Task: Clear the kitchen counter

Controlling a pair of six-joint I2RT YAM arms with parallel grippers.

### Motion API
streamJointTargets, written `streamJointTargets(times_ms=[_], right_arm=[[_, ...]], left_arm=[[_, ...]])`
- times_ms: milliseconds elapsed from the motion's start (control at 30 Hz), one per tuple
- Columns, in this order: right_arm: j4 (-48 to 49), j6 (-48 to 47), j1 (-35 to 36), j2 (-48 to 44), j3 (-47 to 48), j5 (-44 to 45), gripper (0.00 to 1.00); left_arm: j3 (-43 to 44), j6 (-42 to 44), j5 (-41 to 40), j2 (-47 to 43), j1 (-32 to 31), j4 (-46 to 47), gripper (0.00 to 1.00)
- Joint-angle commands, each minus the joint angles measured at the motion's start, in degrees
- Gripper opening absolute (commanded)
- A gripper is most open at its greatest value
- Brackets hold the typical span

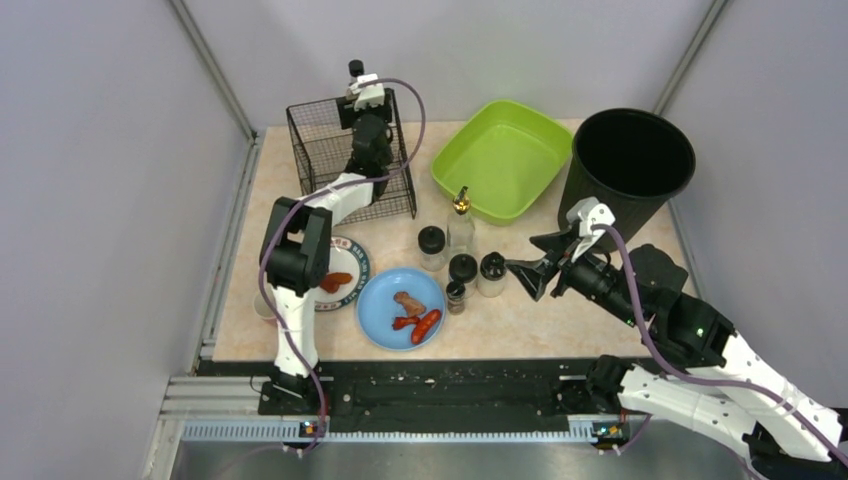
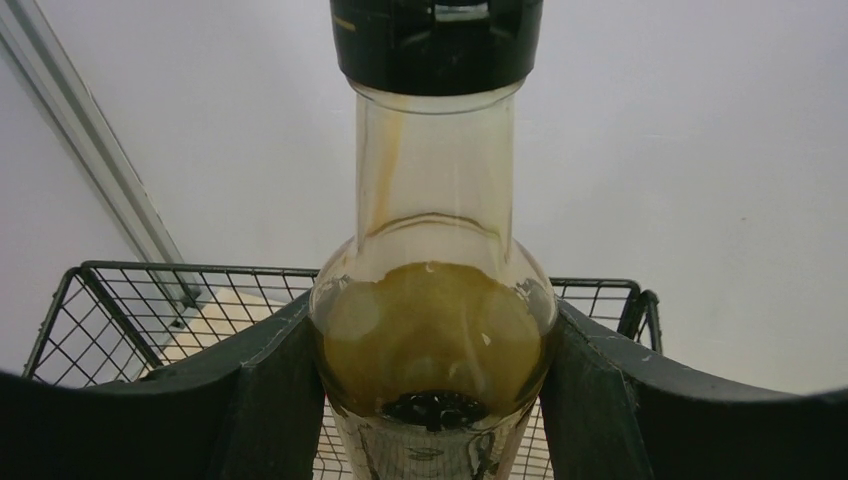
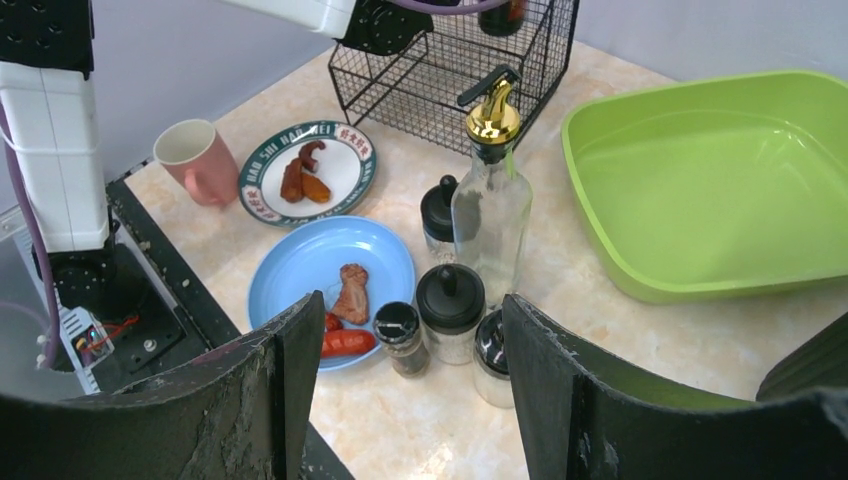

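My left gripper (image 1: 366, 98) is shut on a glass bottle (image 2: 432, 300) of brownish-yellow liquid with a black cap, held upright over the black wire basket (image 1: 325, 150) at the back left. The beige kitchen counter (image 1: 520, 322) carries a blue plate (image 1: 385, 295) with sausages and a piece of meat, a patterned plate (image 1: 355, 258) with food, a pink cup (image 3: 195, 160), a gold-topped oil bottle (image 1: 461, 225) and several black-lidded jars (image 3: 450, 310). My right gripper (image 1: 528, 276) hovers open, with nothing in it, just right of the jars.
A lime-green tub (image 1: 500, 155) sits at the back centre and a black bin (image 1: 630, 160) at the back right. The black rail strip (image 1: 440, 385) runs along the near edge. Grey walls close in both sides.
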Motion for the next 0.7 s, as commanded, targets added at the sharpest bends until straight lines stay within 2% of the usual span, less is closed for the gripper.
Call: streamJointTargets(times_ms=[0, 400, 667], right_arm=[[1.5, 0.2, 0.5, -1.7, -0.4, 0.2, 0.64], [0.2, 0.0, 0.5, -3.7, -0.7, 0.8, 0.65], [0.2, 0.0, 0.6, -3.5, -0.9, 1.0, 0.66]], left_arm=[[2.0, 4.3, -2.3, -1.8, -2.8, 13.7, 0.00], [4.6, 2.5, -5.2, 2.2, -3.8, 11.0, 0.00], [3.3, 3.5, -6.5, 2.9, -3.8, 11.7, 0.05]])
